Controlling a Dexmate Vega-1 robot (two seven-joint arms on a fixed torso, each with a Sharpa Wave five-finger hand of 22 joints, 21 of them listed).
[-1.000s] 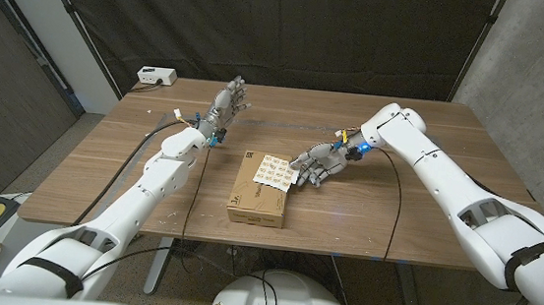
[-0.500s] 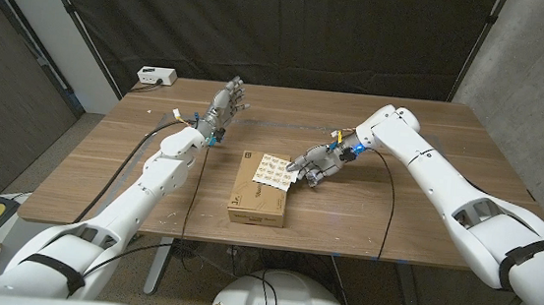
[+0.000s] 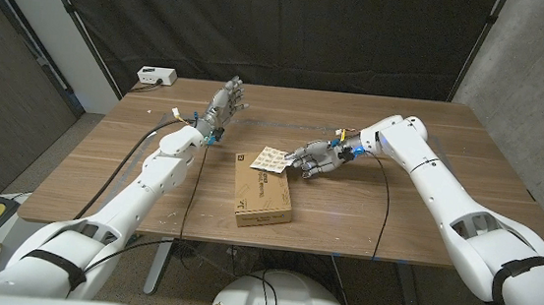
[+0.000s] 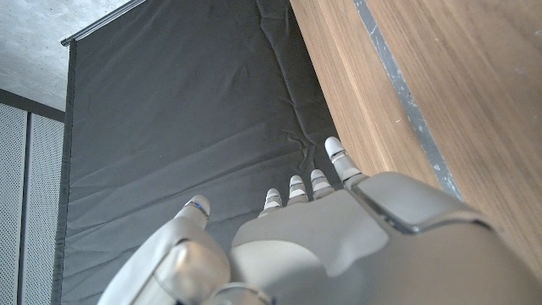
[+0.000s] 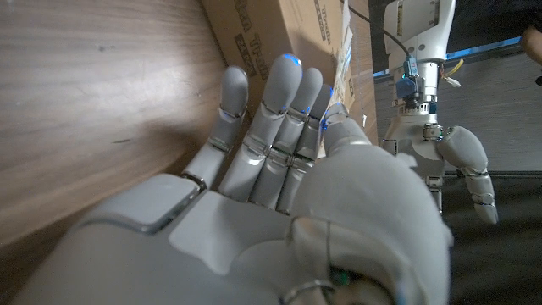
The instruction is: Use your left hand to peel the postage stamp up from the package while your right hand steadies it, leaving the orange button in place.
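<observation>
Head view: the right robot hand (image 3: 309,159), at frame centre, pinches the pale printed stamp sheet (image 3: 270,160), lifting its edge off the flat brown cardboard package (image 3: 263,193) lying lower centre on the wooden bench (image 3: 103,167). The left robot hand (image 3: 226,103), upper left of centre, stands raised with fingers spread, holding nothing.

A wooden bench (image 3: 112,173) on metal legs stands before a black curtain (image 3: 292,31) hung across the back. A grey concrete wall (image 3: 535,77) rises at the right, a dark panelled wall (image 3: 6,90) at the left, above grey floor (image 3: 8,184).
</observation>
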